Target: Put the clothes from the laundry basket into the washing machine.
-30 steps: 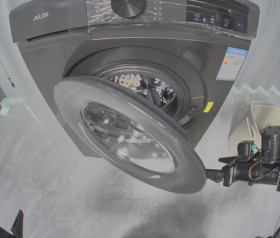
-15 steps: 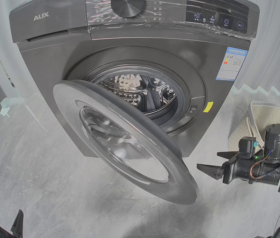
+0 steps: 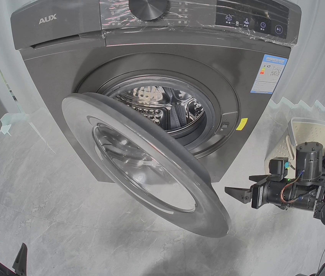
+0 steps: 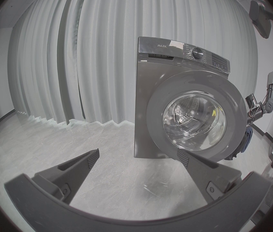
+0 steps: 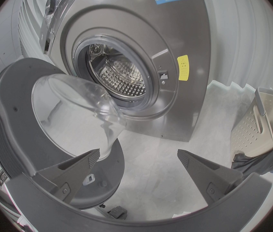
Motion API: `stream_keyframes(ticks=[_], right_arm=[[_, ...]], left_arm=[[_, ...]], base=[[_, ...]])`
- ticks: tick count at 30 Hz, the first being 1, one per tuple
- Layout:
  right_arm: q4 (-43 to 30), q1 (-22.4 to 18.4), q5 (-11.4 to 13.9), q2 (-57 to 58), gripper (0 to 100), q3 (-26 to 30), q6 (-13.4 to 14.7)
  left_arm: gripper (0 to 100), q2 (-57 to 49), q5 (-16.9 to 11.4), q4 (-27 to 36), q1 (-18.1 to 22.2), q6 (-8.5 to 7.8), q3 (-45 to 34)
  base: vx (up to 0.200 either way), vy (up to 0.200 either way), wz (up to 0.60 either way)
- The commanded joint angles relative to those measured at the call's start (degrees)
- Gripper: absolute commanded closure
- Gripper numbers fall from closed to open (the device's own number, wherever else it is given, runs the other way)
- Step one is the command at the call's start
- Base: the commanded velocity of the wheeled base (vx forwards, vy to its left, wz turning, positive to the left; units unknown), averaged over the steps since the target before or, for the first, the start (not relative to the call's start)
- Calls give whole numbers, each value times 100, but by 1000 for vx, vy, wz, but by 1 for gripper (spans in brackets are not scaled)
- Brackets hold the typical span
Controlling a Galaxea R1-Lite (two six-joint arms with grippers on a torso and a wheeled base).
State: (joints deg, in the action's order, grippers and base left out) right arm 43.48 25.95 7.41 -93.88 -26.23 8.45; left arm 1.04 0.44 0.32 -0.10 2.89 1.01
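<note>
From my end this looks like a staged test room: a freestanding washing machine (image 3: 55, 66) (panel under plastic wrap (image 3: 193, 8)) on grey tile floor (image 3: 55, 211), white pleated curtains (image 4: 104, 65) behind.

A: Washing machine (image 3: 63, 66) — grey front-loader, upright on the pale floor (image 3: 55, 196). Door?

B: Round door (image 3: 147, 161) with a clear bulging window, swung wide open on its left hinge. Perforated steel drum (image 3: 162, 106) exposed behind it.

A: Laundry basket?

B: Cream, perforated laundry basket (image 3: 314, 131), on the floor near the machine's right front corner. Dark blue clothes (image 5: 268, 160) spill over its rim — draped down the outer wall.
</note>
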Motion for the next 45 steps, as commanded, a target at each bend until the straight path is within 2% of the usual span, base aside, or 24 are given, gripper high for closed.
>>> stream_keyframes(ticks=[1,5,9,12,15,18,23,25,27,31,37,42,45], right_arm=[[2,138,-3,-104,0,83,8],[2,340,-29,-183,0,171,52],[11,665,-214,-192,0,259,78],[2,824,-214,-183,0,286,140],[20,1210,-223,-113,0,453,148],[143,1404,-223,10,0,602,157],[389,1263,-240,45,0,584,175],[424,894,-346,-8,0,435,280],[424,692,-442,-113,0,294,307],[433,569,-460,-421,0,92,324],[565,613,-583,-676,0,31,351],[732,657,-583,-895,0,83,342],[758,859,-557,-904,0,145,342]], left_arm=[[0,-95,0,-5,1,1,-84],[0,-95,0,3,1,1,-84],[0,-95,0,3,1,1,-84],[0,-95,0,-5,1,1,-84],[0,-95,0,-5,1,1,-84],[0,-95,0,3,1,1,-84],[0,-95,0,-5,1,1,-84],[0,-95,0,3,1,1,-84],[0,-95,0,3,1,1,-84],[0,-95,0,3,1,1,-84],[0,-95,0,3,1,1,-84],[0,-95,0,-5,1,1,-84],[0,-95,0,3,1,1,-84]], base=[[0,0,0],[0,0,0],[0,0,0],[0,0,0],[0,0,0],[0,0,0],[0,0,0],[0,0,0],[0,0,0],[0,0,0],[0,0,0],[0,0,0],[0,0,0]])
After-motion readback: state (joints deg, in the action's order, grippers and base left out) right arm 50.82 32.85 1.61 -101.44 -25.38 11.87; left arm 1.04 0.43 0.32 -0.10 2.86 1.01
